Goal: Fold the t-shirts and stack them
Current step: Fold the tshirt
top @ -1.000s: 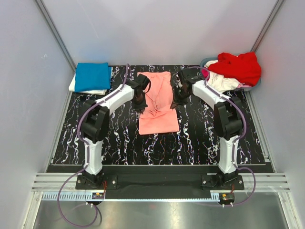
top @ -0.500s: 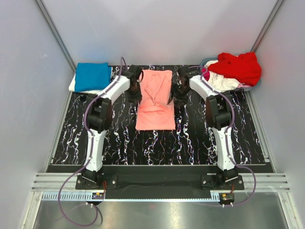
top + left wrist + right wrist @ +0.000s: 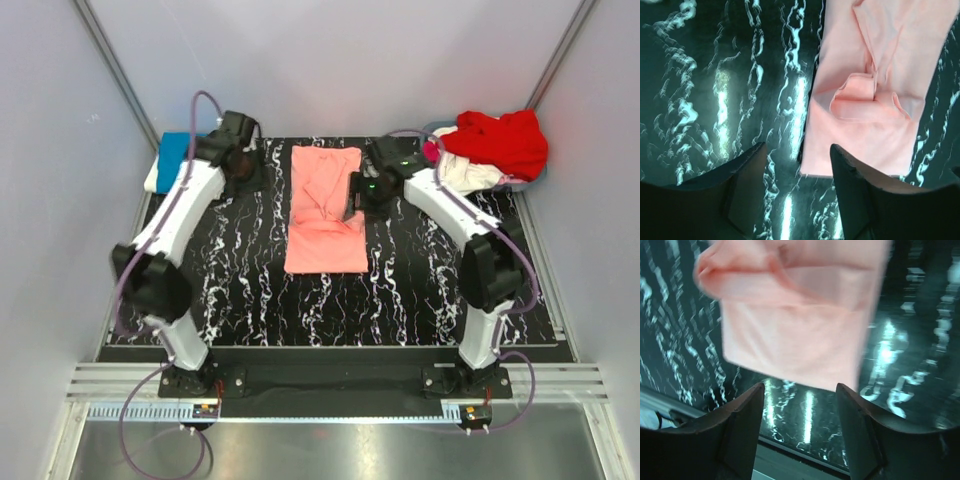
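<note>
Hovering released left fingers (image 3: 745,190) near the far-left corner of the desk (image 3: 420,290), I am holding released right fingers (image 3: 742,427) beside the pink shirt (image 3: 325,215).

Black marbled table (image 3: 400,290), pale grey walls (image 3: 350,60)
</note>
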You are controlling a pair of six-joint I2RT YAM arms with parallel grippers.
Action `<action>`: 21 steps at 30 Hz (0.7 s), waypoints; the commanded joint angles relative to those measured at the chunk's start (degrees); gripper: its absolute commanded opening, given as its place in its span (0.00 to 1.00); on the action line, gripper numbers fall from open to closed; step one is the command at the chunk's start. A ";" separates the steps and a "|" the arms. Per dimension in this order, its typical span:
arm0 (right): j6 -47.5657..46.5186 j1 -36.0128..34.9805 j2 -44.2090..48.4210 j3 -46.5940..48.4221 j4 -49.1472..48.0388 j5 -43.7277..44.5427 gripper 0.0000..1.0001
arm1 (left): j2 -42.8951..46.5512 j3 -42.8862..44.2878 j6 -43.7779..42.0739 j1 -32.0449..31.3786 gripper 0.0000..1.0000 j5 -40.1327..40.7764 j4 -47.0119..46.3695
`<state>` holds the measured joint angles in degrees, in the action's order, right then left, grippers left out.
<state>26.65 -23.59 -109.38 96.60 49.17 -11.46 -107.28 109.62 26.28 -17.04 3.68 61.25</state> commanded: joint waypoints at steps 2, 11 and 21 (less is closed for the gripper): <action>1.29 -9.62 -1.52 0.43 -3.47 0.39 0.64 | 17.00 -17.39 -1.59 -0.10 0.62 8.78 -3.85; 2.35 -12.26 -15.06 11.58 -0.31 3.64 0.56 | 36.78 -46.95 -2.02 -0.10 0.64 21.45 -8.34; -1.51 -12.09 -32.11 38.79 11.99 10.49 0.56 | 35.04 -47.40 -2.82 -0.10 0.63 19.70 -9.31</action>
<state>27.51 -35.83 -138.52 125.62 54.70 -5.08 -71.77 60.75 24.51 -17.19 20.78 53.91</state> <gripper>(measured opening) 0.557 0.635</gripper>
